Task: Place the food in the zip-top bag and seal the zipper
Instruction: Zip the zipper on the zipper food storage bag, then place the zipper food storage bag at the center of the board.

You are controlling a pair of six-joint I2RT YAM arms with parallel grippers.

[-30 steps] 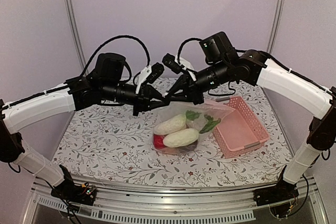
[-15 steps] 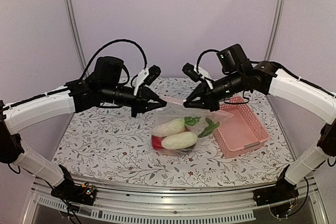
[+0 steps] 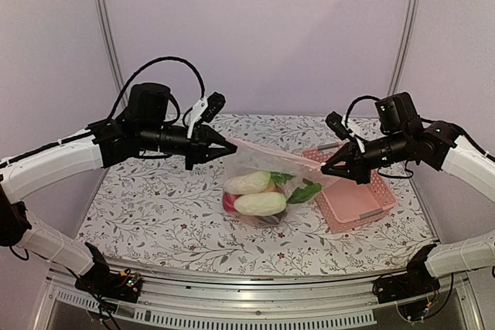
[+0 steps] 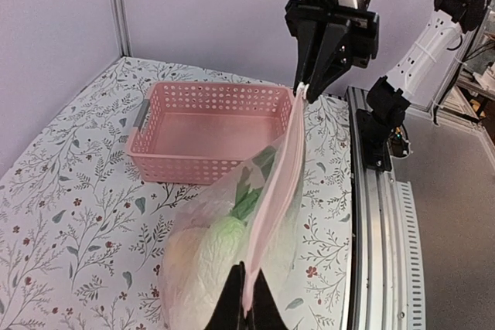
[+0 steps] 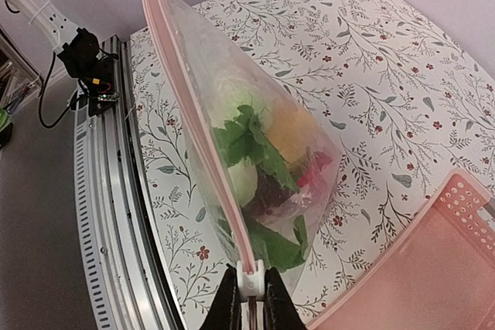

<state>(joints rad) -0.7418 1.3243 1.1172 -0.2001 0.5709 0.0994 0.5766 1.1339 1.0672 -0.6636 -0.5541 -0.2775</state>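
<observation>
Ran right claw (image 3: 326,172) out along the zipper (image 3: 278,155) over the last second: started right beside left claw (image 3: 230,145), ended at the far end of the strip, over the pink basket (image 3: 363,208). Kept left claw roughly in place, pinched shut on the opposite end of the zipper. Found right claw fingers nearly together, clamped on the strip end, with a small white piece (image 5: 249,277) between them in the right wrist view. Possibly a slider, couldn't confirm.

Pulled zipper taut and straight between the two claws as a result. Saw zip-top bag (image 3: 259,179) hanging from that line, bottom apparently on the surface (image 3: 147,214), just left of the basket. Counted the food (image 3: 261,203) inside: two white oblongs, green leaves, red, orange and a dark piece. Spotted none loose on the surface or in the basket.

Read this as the sealing pass run end to end, so judged task nearly finished. Couldn't verify from either wrist view that the strip had locked along its whole length; looked flat, no gap visible. Expected remainder: check seal, release, set bag down. Flagged risk of bag flopping over on release.
</observation>
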